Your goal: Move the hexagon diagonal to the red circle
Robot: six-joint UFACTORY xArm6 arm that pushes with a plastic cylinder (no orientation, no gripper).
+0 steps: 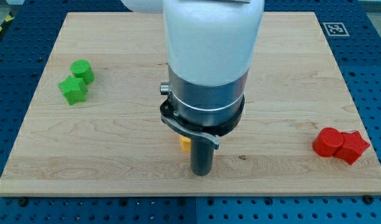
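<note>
A pale wooden board (116,168) lay on a blue perforated table (377,74), filling most of the frame. At the upper right corner of the board sat a small black-and-white square marker (335,28), a coded pattern with no letters that could be read; no brand or other writing showed anywhere.

The arm (209,56) came down from the top centre, a white housing over a grey and black collar, ending in a dark rod. My tip (201,173) rested on the board at lower centre. It was a plain rod with nothing to open or close, and it grasped nothing.

Just to the left of the rod, touching or nearly touching it, a small yellow-orange block (185,144) peeked out from under the collar. Only a sliver of it was visible, so its shape, its long axis and which way it pointed could not be told; whether it was the hexagon could not be confirmed either.

At the right edge of the frame, a little below the middle, lay the red circle (327,142), a round flat-topped block. Touching its right side was a second red block (353,147), more angular. Both were well apart from my tip.

At the upper left, two green blocks (77,81) sat touching, one above the other, far from everything else
</note>
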